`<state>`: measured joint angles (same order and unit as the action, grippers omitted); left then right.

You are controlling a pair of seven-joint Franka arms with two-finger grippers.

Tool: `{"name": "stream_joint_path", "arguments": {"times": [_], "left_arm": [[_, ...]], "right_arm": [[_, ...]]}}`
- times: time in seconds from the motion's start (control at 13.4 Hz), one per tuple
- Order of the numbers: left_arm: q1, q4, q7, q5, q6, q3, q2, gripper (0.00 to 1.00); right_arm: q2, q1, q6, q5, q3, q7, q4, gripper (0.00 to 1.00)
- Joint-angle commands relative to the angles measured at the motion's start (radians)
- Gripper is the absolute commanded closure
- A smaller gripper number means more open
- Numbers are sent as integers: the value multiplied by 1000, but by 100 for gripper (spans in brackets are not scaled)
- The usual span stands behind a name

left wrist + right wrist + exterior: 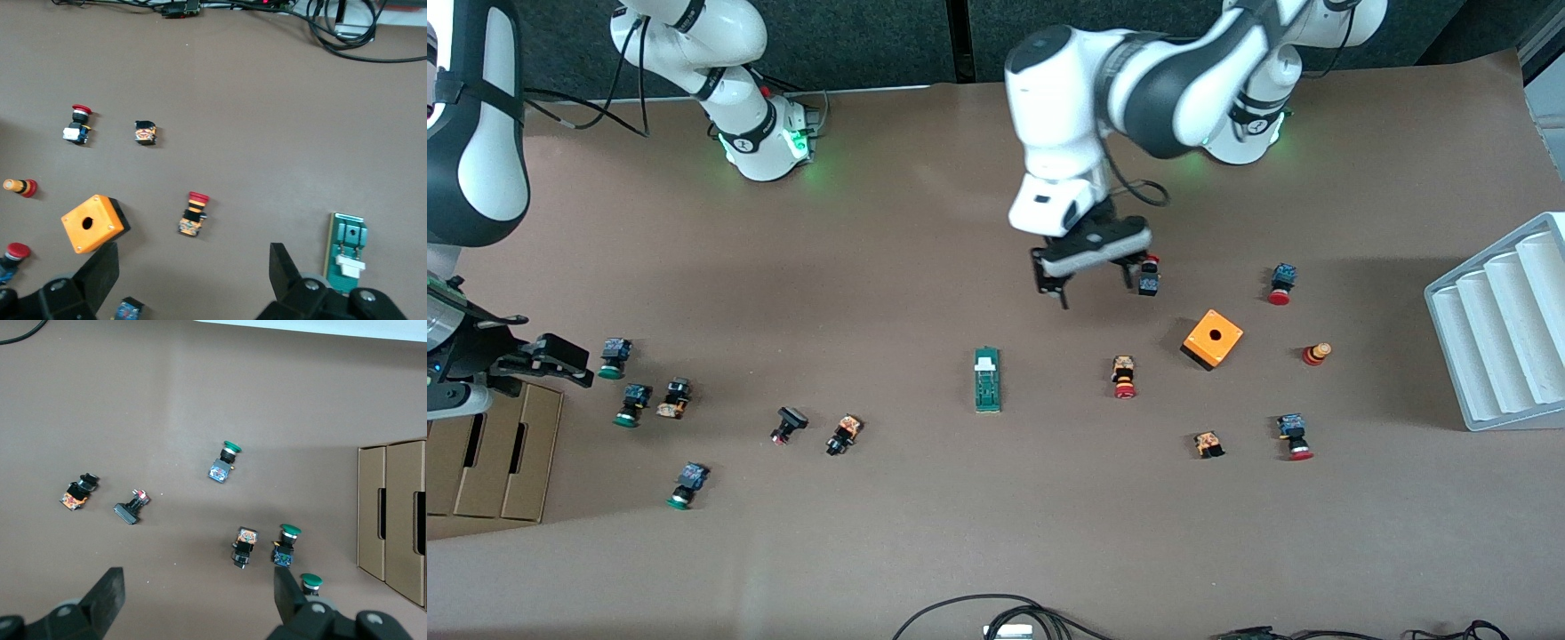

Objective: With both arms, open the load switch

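The load switch (987, 380) lies flat on the brown counter (925, 533) – a thin green block with a white end. Nothing touches it. A red-capped push button (1124, 376) sits beside it, toward the left arm's end, and the orange box (1212, 339) is past that. The left hand (1096, 286) hangs above the counter near the switch, fingers spread wide. The right hand (569, 364) waits over the green-capped buttons (613, 357) – spread too.
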<state>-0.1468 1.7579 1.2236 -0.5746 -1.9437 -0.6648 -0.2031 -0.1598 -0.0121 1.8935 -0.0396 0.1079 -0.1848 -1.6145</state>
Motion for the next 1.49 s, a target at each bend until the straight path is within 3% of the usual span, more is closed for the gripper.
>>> {"name": "stream_joint_path", "arguments": {"times": [0.0, 0.3, 0.74, 1.27, 1.41], "left_arm": [[102, 26, -204, 123, -3, -10, 86, 1], [197, 32, -456, 335, 23, 45, 151, 1], [201, 29, -824, 547, 101, 279, 195, 1], [201, 26, -1131, 594, 239, 473, 246, 0], [202, 25, -1150, 599, 253, 493, 246, 1]], "right_arm": [[14, 17, -11, 27, -20, 10, -5, 0], [20, 86, -14, 30, -91, 11, -7, 0], [20, 81, -65, 32, -93, 16, 16, 0], [19, 84, -99, 37, -90, 19, 25, 0], [16, 83, -97, 90, -89, 16, 25, 0]]}}
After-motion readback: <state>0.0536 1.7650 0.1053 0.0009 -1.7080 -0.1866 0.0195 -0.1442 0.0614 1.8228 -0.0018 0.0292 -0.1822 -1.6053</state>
